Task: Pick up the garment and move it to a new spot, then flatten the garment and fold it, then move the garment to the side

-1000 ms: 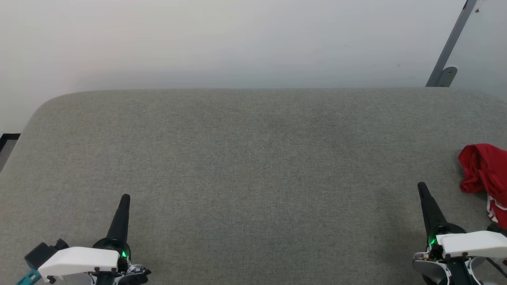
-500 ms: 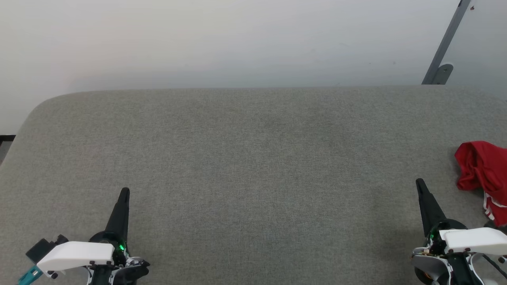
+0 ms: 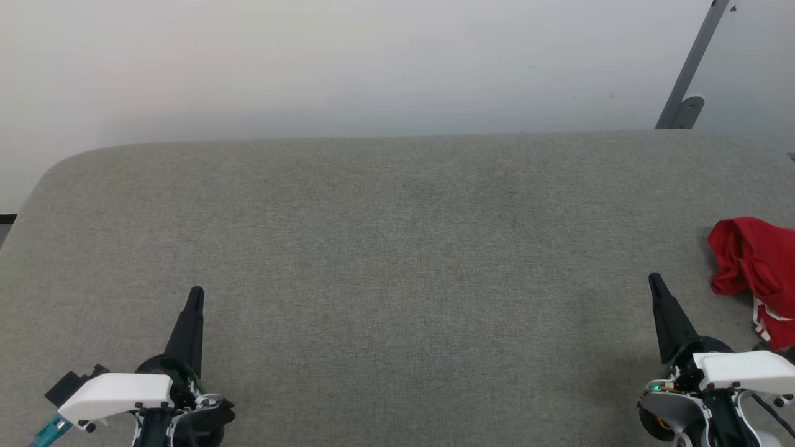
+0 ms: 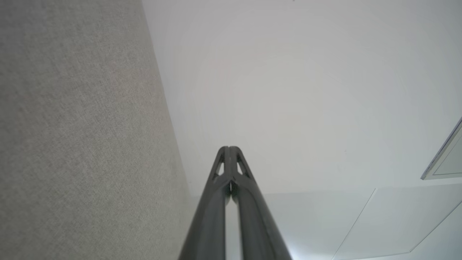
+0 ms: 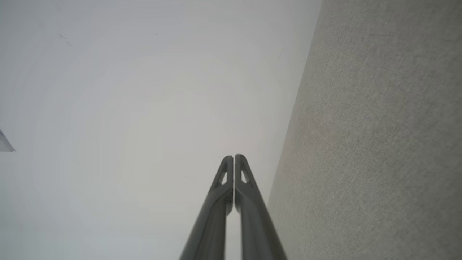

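**Kid A:** Where is the garment lying?

**Kid B:** The garment (image 3: 754, 261) is lying in a crumpled red heap on the grey table (image 3: 397, 248). It is sitting far over on the robot's right side, and the edge of the head view is cutting part of it off. A bit of white and red striped trim (image 3: 761, 318) is showing at its near end.

**Kid A:** Is anything grabbing it?

**Kid B:** No. The right end effector (image 3: 653, 279) is staying near it, just to its left, with a gap between them. Its two dark fingers are pressing together with nothing between them. The right wrist view is showing the same thing, with the tips of that end effector (image 5: 234, 157) meeting.

**Kid A:** What is the other one doing?

**Kid B:** The left end effector (image 3: 195, 295) is sitting at the near left of the table, well apart from the garment. Its fingers are pressing together too, as the left wrist view (image 4: 229, 148) is showing.

**Kid A:** Which way are they pointing?

**Kid B:** Both are pointing away from the robot, toward the pale wall (image 3: 310, 62) behind the table. I cannot tell if they are touching the cloth. A grey metal bar (image 3: 689, 68) is leaning up the wall at the far right
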